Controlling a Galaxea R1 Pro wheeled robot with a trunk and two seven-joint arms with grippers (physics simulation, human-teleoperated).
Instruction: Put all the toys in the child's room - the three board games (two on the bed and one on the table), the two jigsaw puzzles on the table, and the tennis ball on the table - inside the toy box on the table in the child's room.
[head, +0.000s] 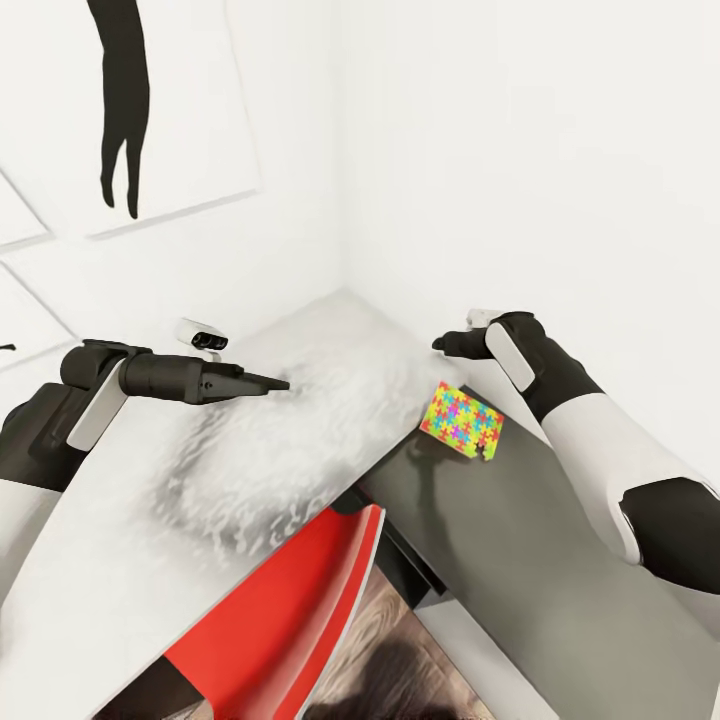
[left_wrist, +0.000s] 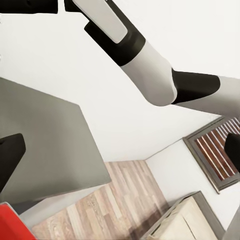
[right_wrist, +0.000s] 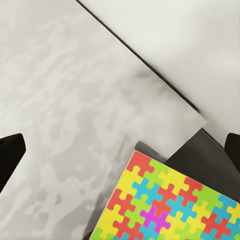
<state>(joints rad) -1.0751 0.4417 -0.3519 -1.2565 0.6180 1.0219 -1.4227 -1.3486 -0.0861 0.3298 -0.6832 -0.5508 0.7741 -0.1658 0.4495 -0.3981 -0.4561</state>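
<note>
One thin, flat jigsaw puzzle (head: 462, 420) of interlocking yellow, red, blue, green and pink pieces lies in front of you, resting on the dark-grey-topped lower cabinet (head: 520, 540) just beside the right-hand end of the pale grey-white marbled table (head: 250, 460). Your right wrist view shows the same puzzle (right_wrist: 170, 200) close under the camera, its far corner touching or slightly overlapping the table's edge (right_wrist: 75, 125); which of the two cannot be told.

Your right gripper (head: 447, 344) hangs above the table's far right corner, near the white wall (head: 520, 150), apart from the puzzle below it. In the right wrist view two dark fingertips (right_wrist: 10, 155) sit at opposite sides of the picture, spread wide with nothing between them.

Your left gripper (head: 268, 382) reaches out over the table from the left, pointing right, above the bare marbled top. In the head view its black fingers look drawn to a narrow point, yet the left wrist view shows dark fingertips (left_wrist: 11, 155) far apart, so you are carrying nothing there and the fingers stand wide.

A glossy red chair (head: 290, 610) is tucked at the table's near edge, over a wood-plank floor (left_wrist: 110, 205). A black silhouette print (head: 130, 100) hangs on the far left wall.
</note>
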